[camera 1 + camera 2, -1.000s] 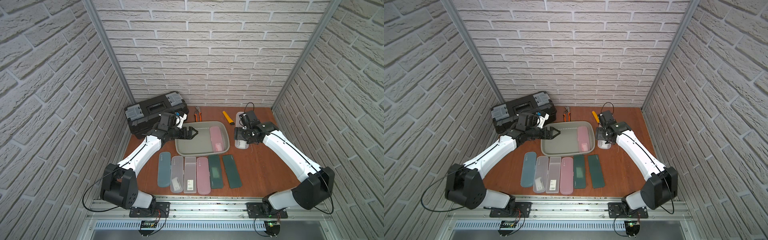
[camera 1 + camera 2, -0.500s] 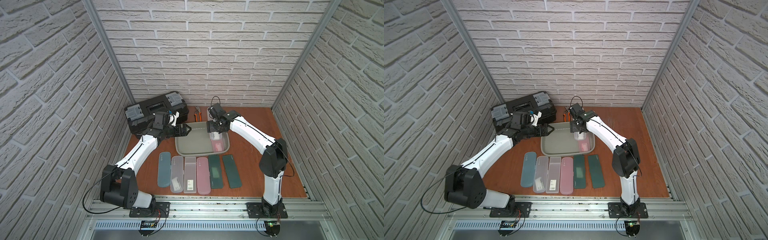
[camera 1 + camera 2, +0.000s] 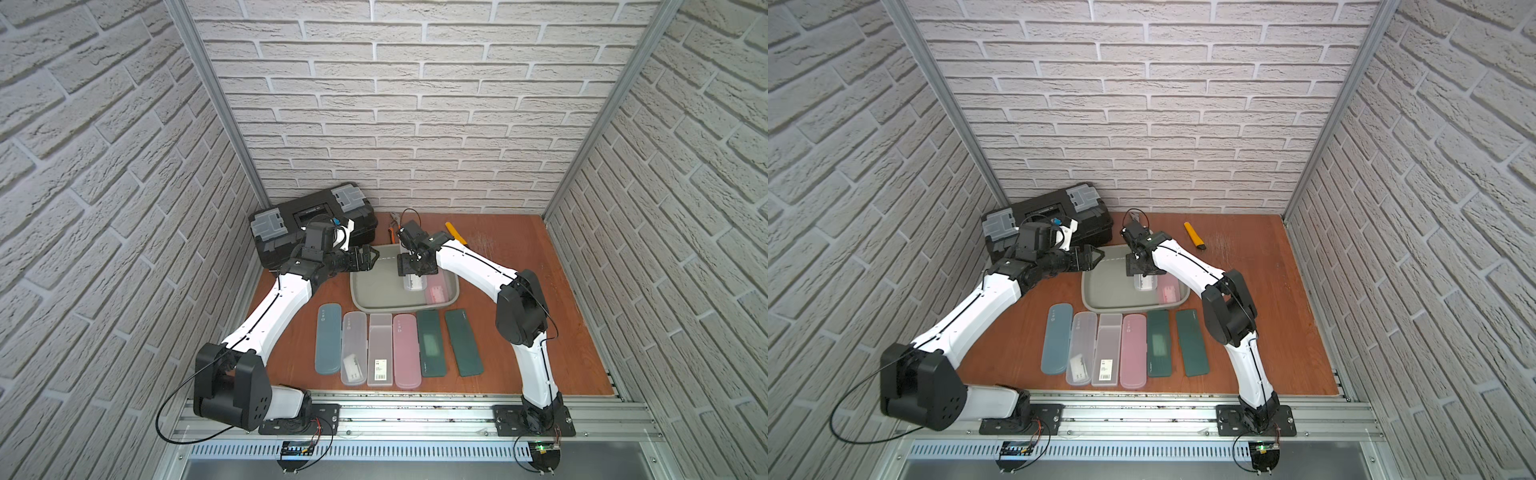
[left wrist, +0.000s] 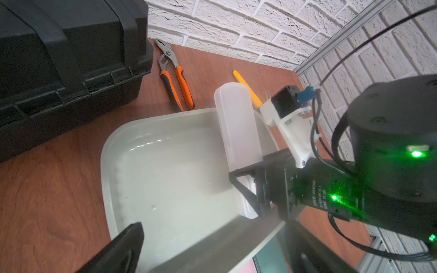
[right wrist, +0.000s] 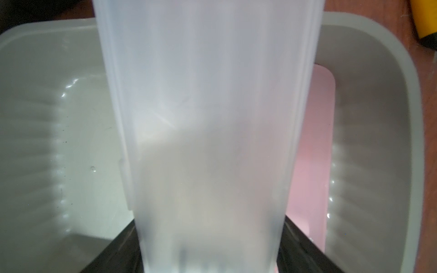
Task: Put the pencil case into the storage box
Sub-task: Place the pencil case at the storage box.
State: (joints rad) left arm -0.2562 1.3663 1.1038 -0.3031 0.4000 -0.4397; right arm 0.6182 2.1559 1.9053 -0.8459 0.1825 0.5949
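Black fingers of the left gripper (image 3: 370,259) stood apart and empty at the left rim of the storage box (image 3: 354,291). Above its floor, the right gripper (image 3: 415,272) was clamped across the frosted pencil case (image 3: 414,284) near one end, beside a pink case (image 3: 436,293) lying inside. By its look it was light, stiff, slick plastic, best pinched across its width.

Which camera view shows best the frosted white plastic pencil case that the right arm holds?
The left wrist view: the frosted white plastic pencil case shows almost whole, clamped in the right end effector over the grey-green plastic storage box. The right wrist view crops its ends; both top views show only one small end.
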